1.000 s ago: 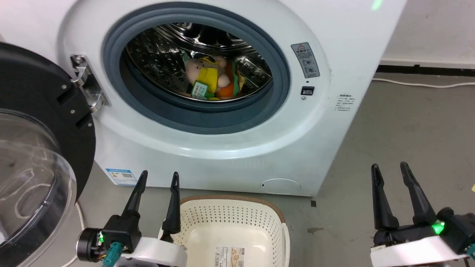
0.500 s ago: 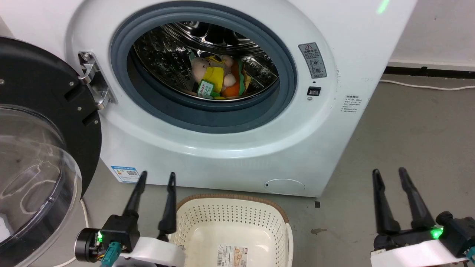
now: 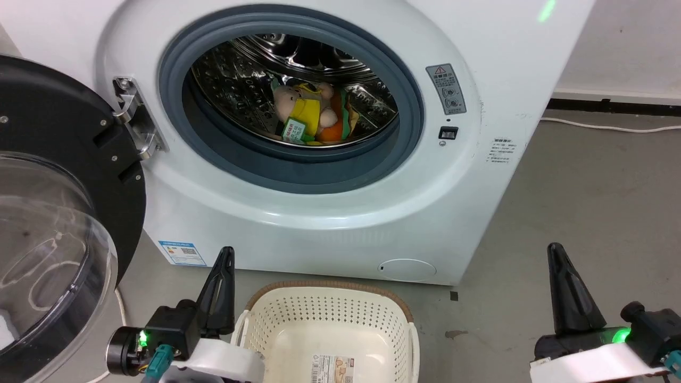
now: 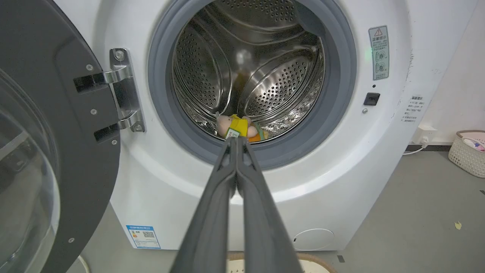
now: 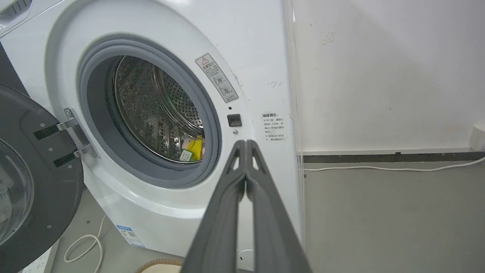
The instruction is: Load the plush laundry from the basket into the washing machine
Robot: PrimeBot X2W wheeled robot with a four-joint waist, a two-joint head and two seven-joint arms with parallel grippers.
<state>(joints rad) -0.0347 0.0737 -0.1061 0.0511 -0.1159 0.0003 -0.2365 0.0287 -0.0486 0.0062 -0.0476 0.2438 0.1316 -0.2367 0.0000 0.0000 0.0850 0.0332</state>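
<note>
- Left gripper (image 3: 227, 254): I am reading its two fingers as pressing flat together with nothing between them. It is hovering just beside the left rim of the basket, tips pointing toward the washing machine.
- Right gripper (image 3: 556, 250): its fingers are likewise pressing together on nothing. It is hanging over the grey floor (image 3: 585, 191), well apart from the basket.
- Basket (image 3: 330, 288): it is sitting on the floor just in front of the washing machine, between the two grippers. A label sticker (image 3: 331, 368) is showing on its inner bottom.
- Door (image 3: 64, 122): it is standing swung wide to the left on its metal hinge (image 3: 133, 122).
- Washing machine (image 3: 330, 223): its grey seal (image 3: 298, 175) is ringing the mouth of the steel drum (image 3: 234, 90).
- Plush laundry: I am seeing both toys lying low in the drum. The doll (image 3: 303, 109) in yellow is leaning against the orange plush (image 3: 330, 133), which is touching it on the right.
</note>
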